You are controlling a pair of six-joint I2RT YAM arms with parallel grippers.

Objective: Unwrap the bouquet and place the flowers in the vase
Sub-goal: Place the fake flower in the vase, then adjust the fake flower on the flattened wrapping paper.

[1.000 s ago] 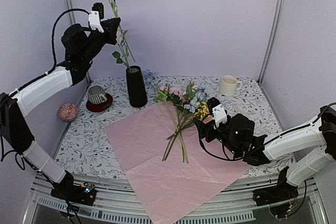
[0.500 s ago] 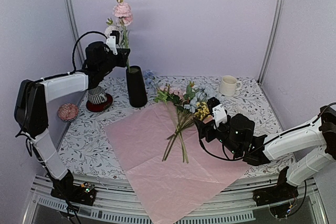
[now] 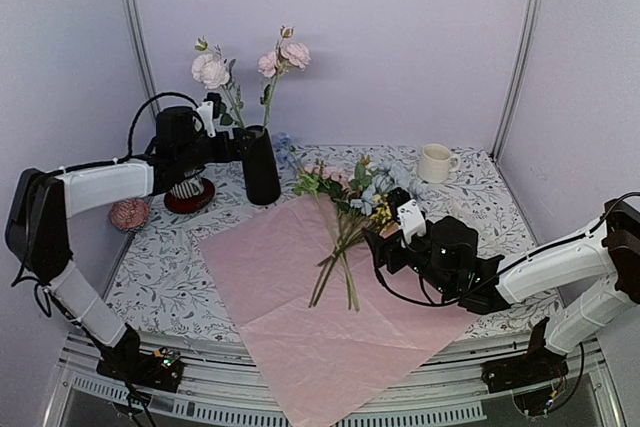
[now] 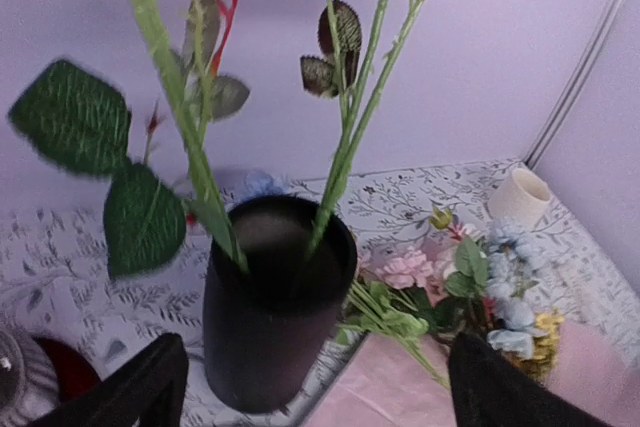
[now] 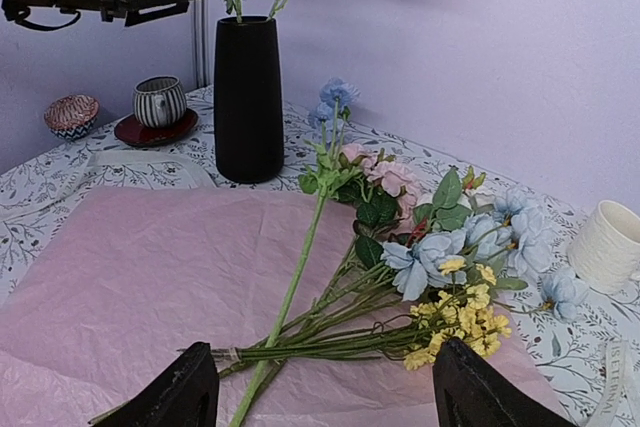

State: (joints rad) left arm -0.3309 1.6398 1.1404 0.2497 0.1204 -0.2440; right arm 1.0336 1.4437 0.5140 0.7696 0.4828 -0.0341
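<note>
The black vase (image 3: pixel 260 165) stands at the back left with two pink rose stems (image 3: pixel 270 87) upright in it. My left gripper (image 3: pixel 228 144) is open just left of the vase, which sits between its spread fingers (image 4: pixel 150 387) in the left wrist view; nothing is held. The bouquet lies unwrapped: the remaining flowers (image 3: pixel 350 212) rest loose on the flat lilac-pink paper (image 3: pixel 290 297). Beside their stems my right gripper (image 3: pixel 385 244) hovers open, and the stems (image 5: pixel 340 332) lie on the paper ahead of its two fingers (image 5: pixel 180 397).
A white mug (image 3: pixel 435 162) stands at the back right. A striped grey cup (image 3: pixel 185 182) on a red saucer and a patterned bowl (image 3: pixel 129 213) sit left of the vase. A cream ribbon (image 5: pixel 100 172) lies on the patterned tablecloth beside the paper.
My left arm came down from high above, lowering the pink rose stem into the vase, then the gripper opened and let go. The right arm barely moved.
</note>
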